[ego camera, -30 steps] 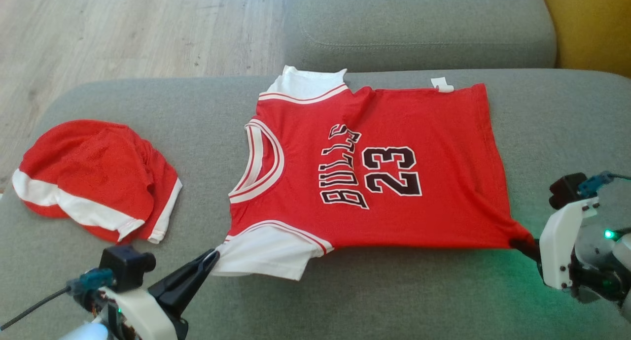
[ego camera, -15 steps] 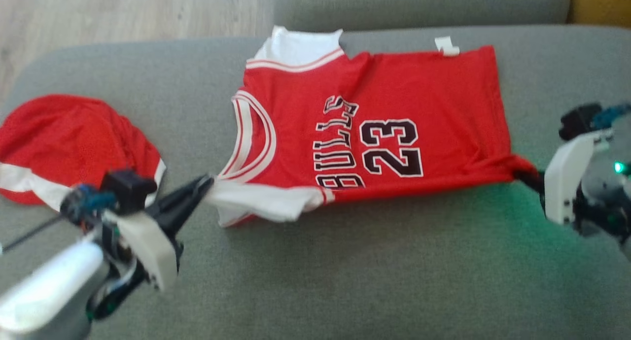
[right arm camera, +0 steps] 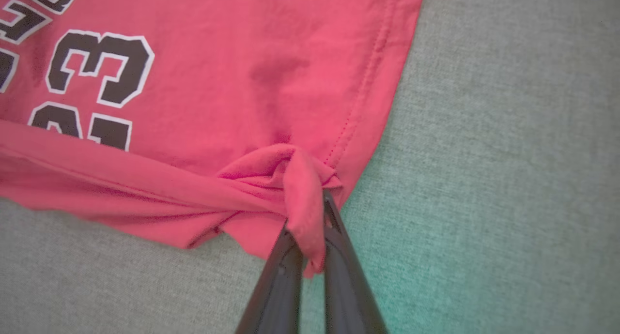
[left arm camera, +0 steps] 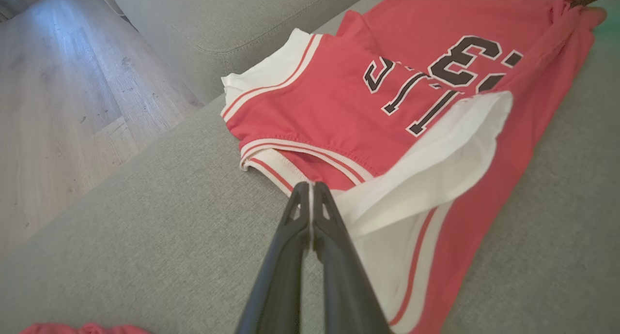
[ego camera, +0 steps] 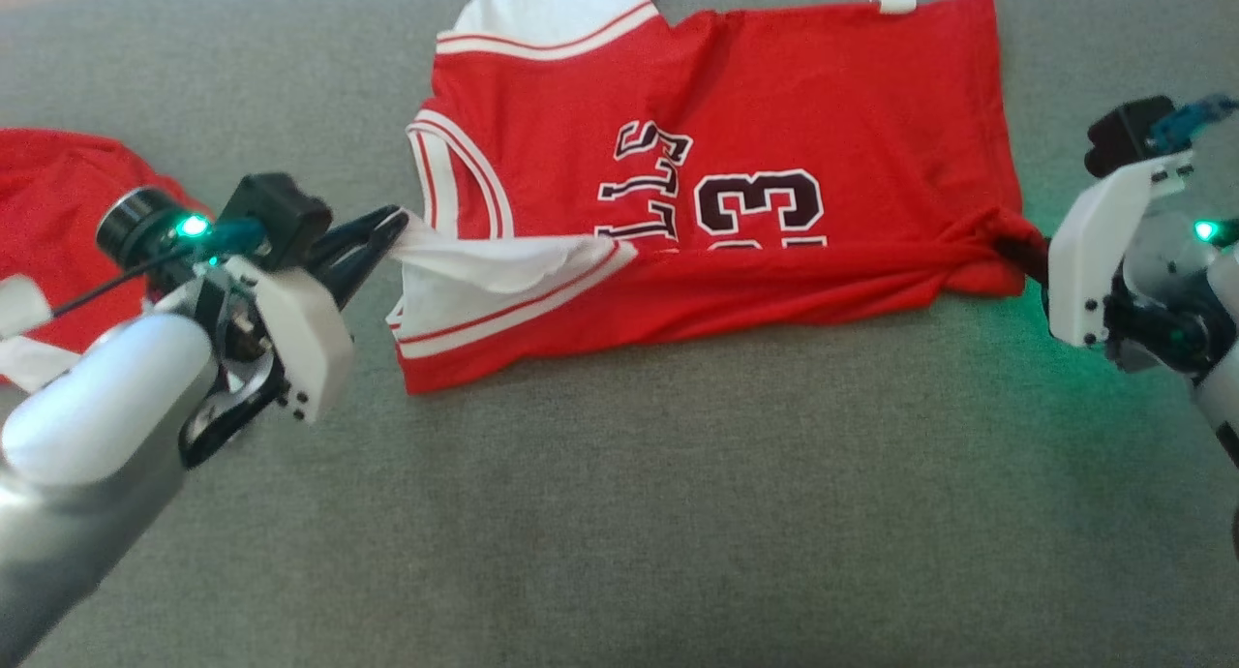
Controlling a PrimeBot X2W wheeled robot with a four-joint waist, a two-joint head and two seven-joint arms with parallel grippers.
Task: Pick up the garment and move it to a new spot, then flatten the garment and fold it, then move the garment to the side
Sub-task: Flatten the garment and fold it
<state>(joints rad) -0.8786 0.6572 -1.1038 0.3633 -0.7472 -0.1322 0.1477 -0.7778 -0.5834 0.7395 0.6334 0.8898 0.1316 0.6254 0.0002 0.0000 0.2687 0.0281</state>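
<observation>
near edge of the jersey (ego camera: 774, 97) now lifted and folded over the lettering — left fingers (ego camera: 360, 244) clamped on its white sleeve, right fingers (ego camera: 1028, 252) clamped on its hem corner; jersey lies on the sofa (ego camera: 619, 513).

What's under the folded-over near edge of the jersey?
Under the folded edge lies the jersey's own front; it covers the near part of the lettering. Anything between jersey and grey cushion is hidden.

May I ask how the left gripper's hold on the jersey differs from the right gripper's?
The left gripper pinches the white sleeve; the right gripper pinches the hem corner. The left gripper's cloth fans out; the right gripper's is bunched. Both are shut on the jersey.
</observation>
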